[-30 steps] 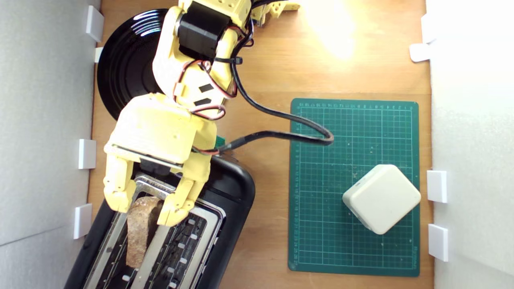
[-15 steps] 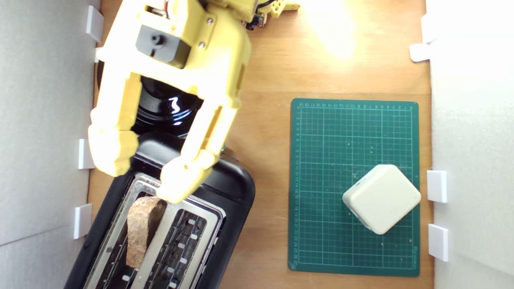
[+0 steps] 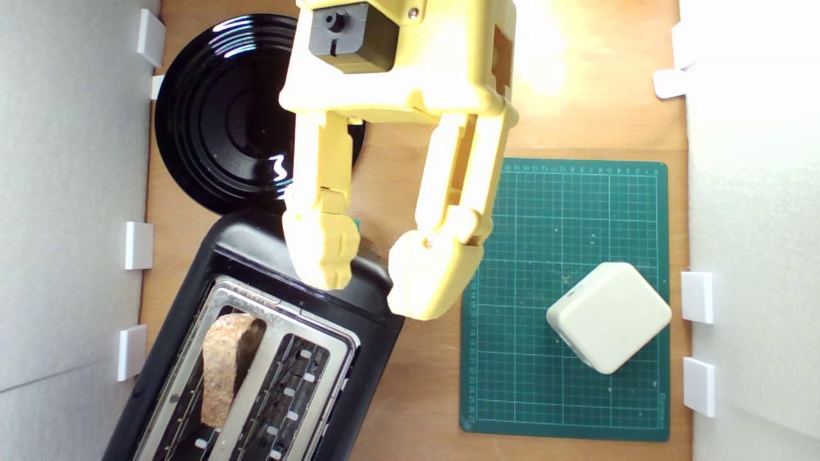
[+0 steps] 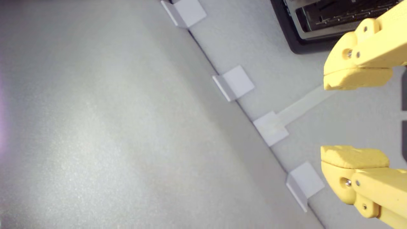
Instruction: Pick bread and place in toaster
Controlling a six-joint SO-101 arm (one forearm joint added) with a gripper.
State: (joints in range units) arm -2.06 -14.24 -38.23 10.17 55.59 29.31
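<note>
Yellow plastic makes up the pincer (image 3: 371, 288), and we see its two fingers spread wide apart with nothing between them, in the exterior view and in the wrist view (image 4: 354, 116) alike. One fingertip (image 3: 323, 266) overlaps the toaster's upper corner in the exterior view, and the other (image 3: 423, 288) overlaps the strip of wooden tabletop (image 3: 423, 378) between the toaster and the green cutting mat (image 3: 512, 397). At about seven o'clock from the pincer we find the glossy black toaster (image 3: 365, 333), and the bread (image 3: 224, 365) stands in the slot nearer the exterior view's left, crust upward. At eleven o'clock lies a round black plate (image 3: 205, 115). At three o'clock a cream-white block (image 3: 608, 317) rests on the mat.
</note>
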